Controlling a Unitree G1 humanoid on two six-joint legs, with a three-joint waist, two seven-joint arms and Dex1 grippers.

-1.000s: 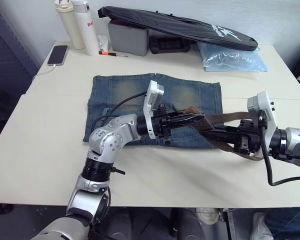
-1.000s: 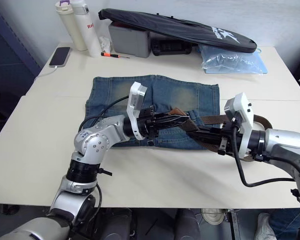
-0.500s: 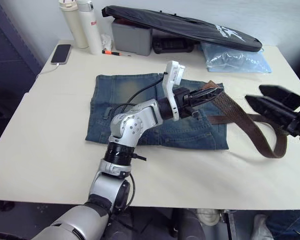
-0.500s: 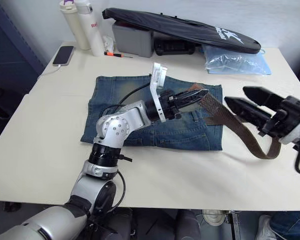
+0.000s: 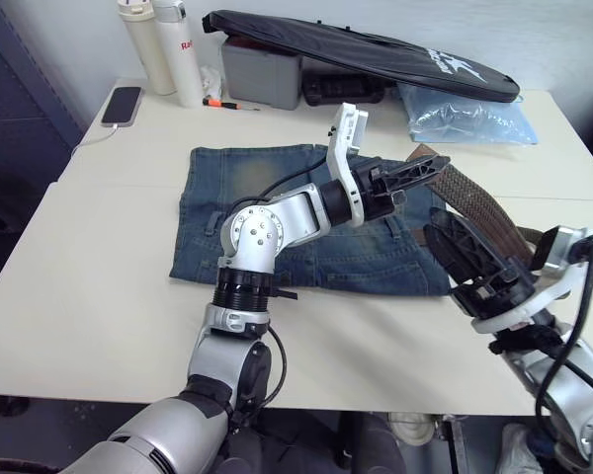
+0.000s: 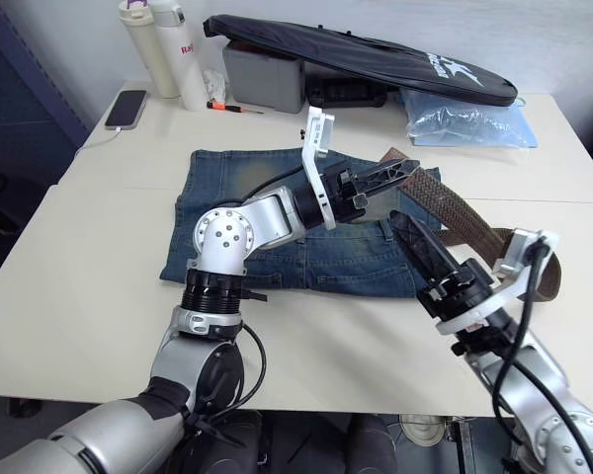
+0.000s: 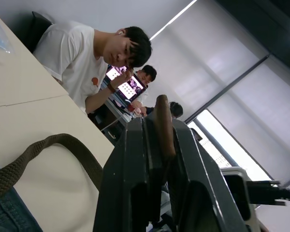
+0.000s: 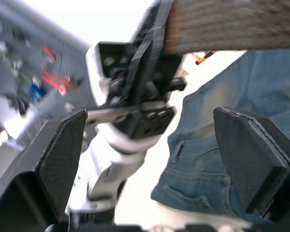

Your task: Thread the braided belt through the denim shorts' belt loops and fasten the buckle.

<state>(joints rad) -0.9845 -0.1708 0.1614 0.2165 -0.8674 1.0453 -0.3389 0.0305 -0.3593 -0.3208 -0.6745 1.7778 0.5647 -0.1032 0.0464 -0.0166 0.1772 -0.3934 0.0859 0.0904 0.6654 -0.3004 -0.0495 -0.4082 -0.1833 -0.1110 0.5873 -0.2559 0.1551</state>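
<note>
So the denim shorts (image 5: 306, 222) are lying flat on the table (image 5: 99, 286). Left gripper (image 5: 420, 173) is up above their right edge, fingers clamped tight on the tip of the braided belt (image 5: 479, 202), which droops down to the right off the shorts. Right gripper (image 5: 455, 252) hovers near the shorts' right edge, fingers wide apart, holding nothing.

Phone (image 5: 117, 106) — 2 bottles (image 5: 159, 44) — black bag (image 5: 366, 51)
</note>
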